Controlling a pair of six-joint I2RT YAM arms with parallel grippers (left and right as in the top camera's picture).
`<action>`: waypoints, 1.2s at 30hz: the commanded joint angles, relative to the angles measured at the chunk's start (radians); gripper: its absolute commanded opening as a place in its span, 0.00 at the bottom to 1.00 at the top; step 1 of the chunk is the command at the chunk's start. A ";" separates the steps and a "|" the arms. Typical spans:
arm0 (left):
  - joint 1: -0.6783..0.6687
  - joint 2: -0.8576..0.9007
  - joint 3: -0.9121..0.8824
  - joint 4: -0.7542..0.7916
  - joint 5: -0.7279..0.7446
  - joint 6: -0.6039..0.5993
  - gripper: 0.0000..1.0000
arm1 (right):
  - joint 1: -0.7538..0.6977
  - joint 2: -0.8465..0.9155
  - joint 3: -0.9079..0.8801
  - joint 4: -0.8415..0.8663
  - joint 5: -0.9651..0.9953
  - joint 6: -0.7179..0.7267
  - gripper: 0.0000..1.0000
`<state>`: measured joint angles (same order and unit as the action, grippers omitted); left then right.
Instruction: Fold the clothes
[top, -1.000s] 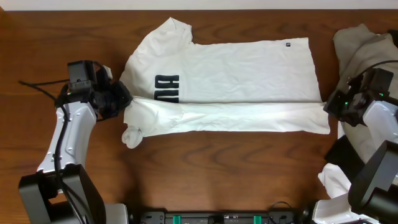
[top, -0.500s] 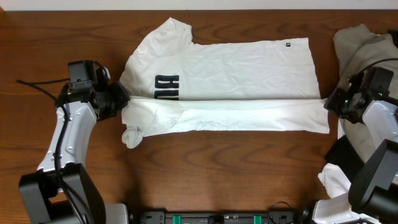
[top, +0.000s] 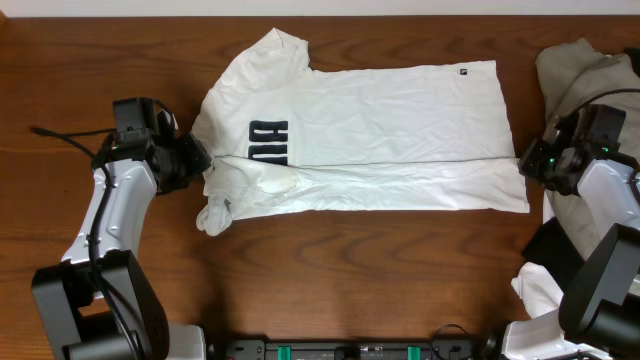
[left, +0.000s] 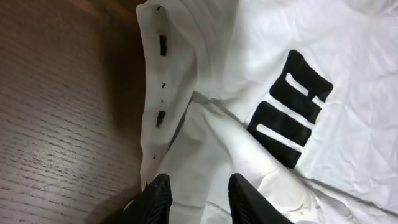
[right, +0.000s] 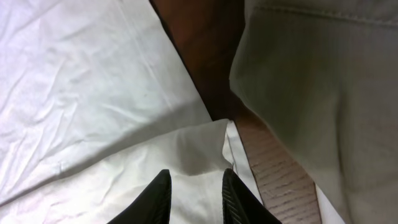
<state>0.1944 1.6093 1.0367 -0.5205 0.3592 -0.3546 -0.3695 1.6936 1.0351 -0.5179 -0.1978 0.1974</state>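
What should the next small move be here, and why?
Probably move both tools toward the near side of the T-shirt, the right one inward. Its near long edge already lies folded over the body. The left tool at the logo end and the right tool at the hem end both show fingers standing apart with flat cloth between them, so the fold looks released.

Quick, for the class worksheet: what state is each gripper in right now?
Left gripper: open, fingers parted over the white T-shirt near its logo end.
Right gripper: open, fingers parted over the T-shirt's hem corner.
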 joint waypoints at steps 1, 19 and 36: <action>0.000 0.006 0.013 -0.017 -0.013 0.002 0.34 | 0.006 0.008 0.017 -0.014 0.006 -0.004 0.26; 0.000 0.006 0.003 -0.478 -0.013 0.002 0.51 | 0.042 0.008 -0.084 0.003 0.006 -0.015 0.25; 0.000 0.006 -0.158 -0.327 0.002 0.002 0.51 | 0.075 0.008 -0.233 0.188 0.006 -0.015 0.26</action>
<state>0.1944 1.6093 0.8848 -0.8619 0.3595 -0.3626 -0.3050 1.6932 0.8215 -0.3298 -0.1940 0.1932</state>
